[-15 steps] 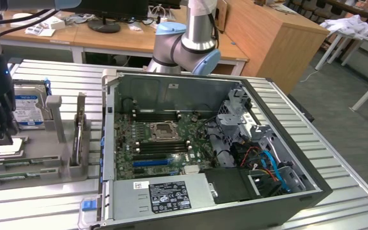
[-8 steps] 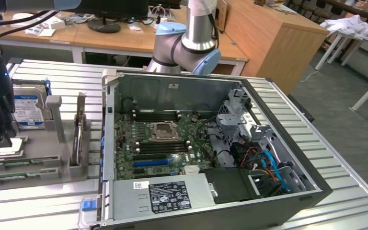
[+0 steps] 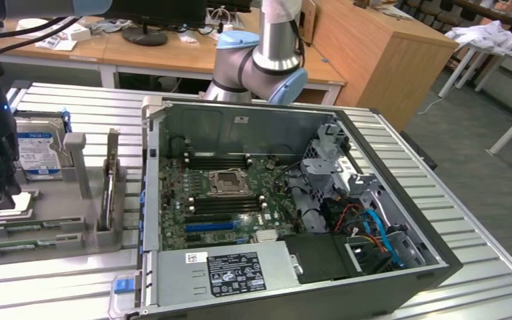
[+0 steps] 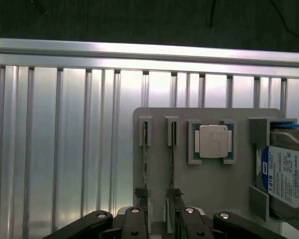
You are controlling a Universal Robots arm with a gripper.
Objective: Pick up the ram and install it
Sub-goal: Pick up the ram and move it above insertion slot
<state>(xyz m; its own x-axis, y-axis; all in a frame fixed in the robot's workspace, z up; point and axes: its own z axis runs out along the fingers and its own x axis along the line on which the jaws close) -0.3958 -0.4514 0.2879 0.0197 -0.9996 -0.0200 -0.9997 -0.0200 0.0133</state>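
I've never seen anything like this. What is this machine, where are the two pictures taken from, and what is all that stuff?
This is a robot arm ending in a two-fingered hand. One picture comes from a camera standing off the arm. It shows an open computer case on a ribbed metal table. The other comes from a camera on the arm's wrist, looking past the hand at a grey tray. In the tray, two ram sticks stand on edge in slots, beside a square silver processor chip and a hard drive. The hand is open, holds nothing and hangs nearest the ram sticks.
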